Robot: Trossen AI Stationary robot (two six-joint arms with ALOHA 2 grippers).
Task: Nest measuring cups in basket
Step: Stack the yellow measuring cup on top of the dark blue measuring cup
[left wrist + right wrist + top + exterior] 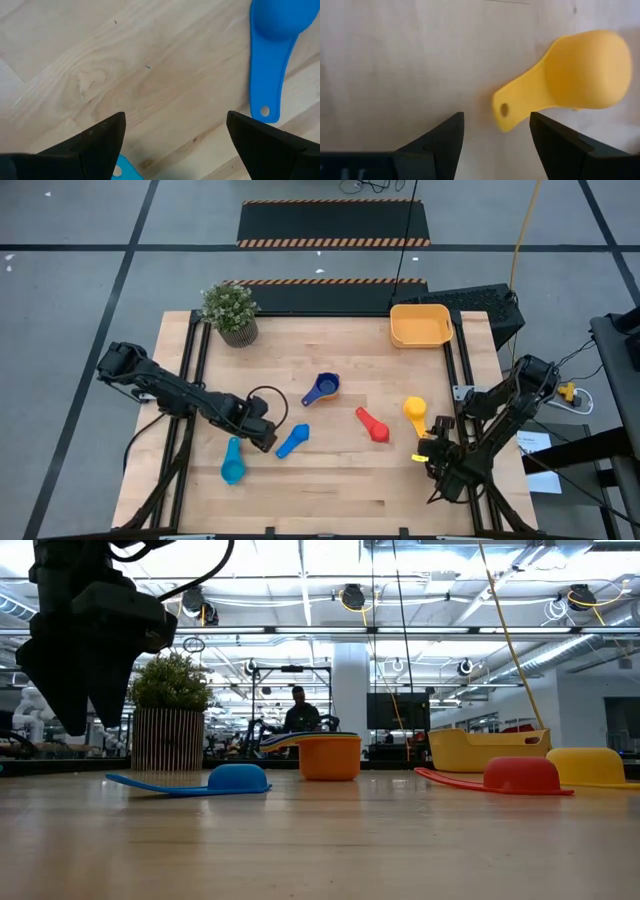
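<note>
Basket [420, 326] at the table's [330, 490] far right corner, nothing visible inside; plant [231, 312] at far left corner; dark blue cup [322, 389] mid-table with orange showing beneath it; red cup [373, 424] and yellow cup [415, 411] toward the right edge; blue cup [292, 440] and teal cup [233, 463] toward the near left; left gripper [262, 436] between teal and blue — jaws spread wide, holding nothing; right gripper [428, 448] just beside the yellow cup's handle — jaws spread, nothing gripped.

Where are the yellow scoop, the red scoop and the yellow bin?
yellow scoop [587, 70], right wrist view, on its round bowl.
red scoop [378, 431], high view, on its bowl.
yellow bin [420, 338], high view, on its near wall.
</note>
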